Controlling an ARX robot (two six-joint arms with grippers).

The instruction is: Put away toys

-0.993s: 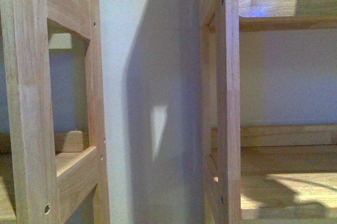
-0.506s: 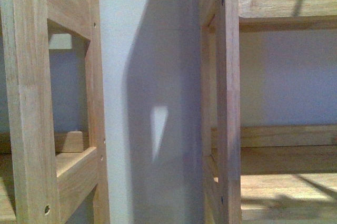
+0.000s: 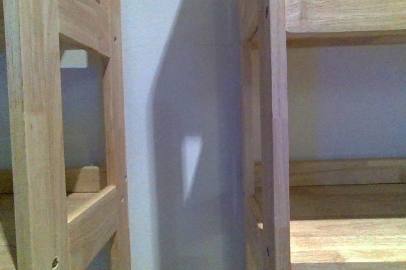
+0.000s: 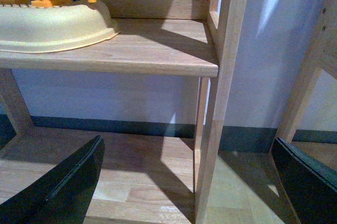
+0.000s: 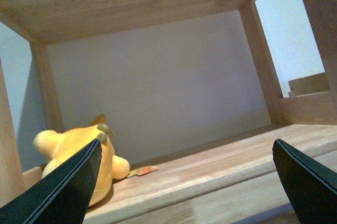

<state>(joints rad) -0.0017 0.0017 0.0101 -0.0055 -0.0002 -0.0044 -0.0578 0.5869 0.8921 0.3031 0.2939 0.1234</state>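
plush (image 5: 79, 155) lies on shelf (image 5: 221, 166) beside right fingers (image 5: 66, 184) | both arms' fingers spread wide, empty | right arm nearer

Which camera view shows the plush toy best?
The right wrist view: the plush toy lies on a wooden shelf, partly hidden behind one finger of the open right claw. The front and left wrist views show shelving and, in the left wrist view, another toy, but no plush toy.

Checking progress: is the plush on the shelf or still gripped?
On the shelf. The plush lies on the shelf board; the right gripper is open, fingers apart, holding nothing.
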